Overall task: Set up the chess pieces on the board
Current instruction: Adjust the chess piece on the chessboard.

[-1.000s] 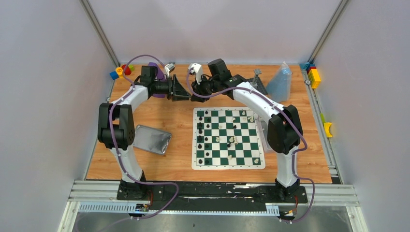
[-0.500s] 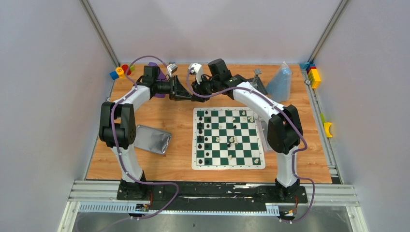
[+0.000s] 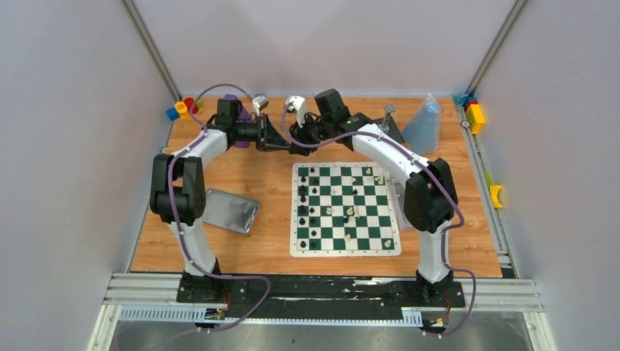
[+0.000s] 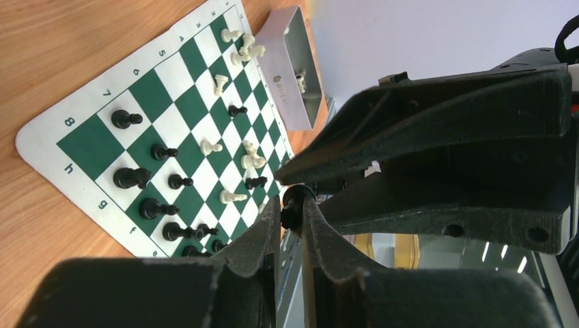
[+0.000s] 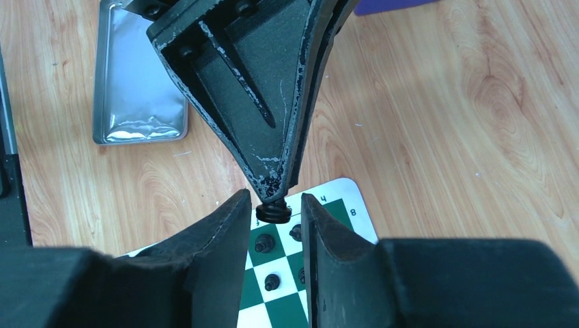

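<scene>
Two sets of jaws meet above the far edge of the green-and-white checkered board: left jaws pinch a small black chess piece, right jaws narrowly parted around its base.

Smooth, faintly shiny wood-grain tabletop. Matt black plastic, scuffed and grainy at the edges, on the left pincer; glossy black plastic on the chess piece. Silvery, softly reflective metal on the tin.

Both arms are showing white shells, black joints and trailing purple cables; the left gripper is showing scuffed black wedge-shaped fingers with screws.
</scene>
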Tool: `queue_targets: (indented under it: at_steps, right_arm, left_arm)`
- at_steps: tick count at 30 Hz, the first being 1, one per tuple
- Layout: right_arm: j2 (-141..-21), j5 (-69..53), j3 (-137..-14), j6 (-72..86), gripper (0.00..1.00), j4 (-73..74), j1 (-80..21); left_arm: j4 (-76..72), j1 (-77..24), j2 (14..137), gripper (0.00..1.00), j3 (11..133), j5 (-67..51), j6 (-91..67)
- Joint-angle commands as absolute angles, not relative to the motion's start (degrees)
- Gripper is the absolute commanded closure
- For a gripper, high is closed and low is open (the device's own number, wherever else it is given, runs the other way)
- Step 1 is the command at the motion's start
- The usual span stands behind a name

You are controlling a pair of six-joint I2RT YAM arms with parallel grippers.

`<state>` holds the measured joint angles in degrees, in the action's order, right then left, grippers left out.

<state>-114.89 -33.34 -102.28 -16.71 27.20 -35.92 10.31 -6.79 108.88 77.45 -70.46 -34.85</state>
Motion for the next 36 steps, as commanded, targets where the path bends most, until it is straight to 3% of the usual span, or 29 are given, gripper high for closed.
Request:
queue_targets:
  at_steps: [1, 5, 9, 25, 36]
  right_arm:
    - [-113.01, -31.92, -101.67, -16.95, 0.59, 26.38, -35.80]
    - [-109.42, -29.99, -98.31, -18.10, 0.43, 26.44, -35.46]
    - [-104.73, -28.36, -93.68, -19.27, 0.35, 26.53, -34.09]
    - [-90.07, -29.55, -74.77, -17.91, 0.36, 25.70, -22.29]
    - [-85.26, -32.13, -67.68, -15.53, 0.37, 21.17, -17.11]
  left_arm:
    - [8.42, -7.21, 108.46, 1.00, 79.54, -71.14, -34.19]
    - [12.72, -7.21, 109.17, 1.00, 81.63, -67.71, -29.24]
    - [16.33, -7.28, 110.83, 1.00, 84.88, -62.88, -23.66]
    - [28.24, -21.27, 113.02, 1.00, 91.94, -24.76, 3.59]
    - [30.12, -29.64, 115.66, 1.00, 91.87, -7.19, 8.01]
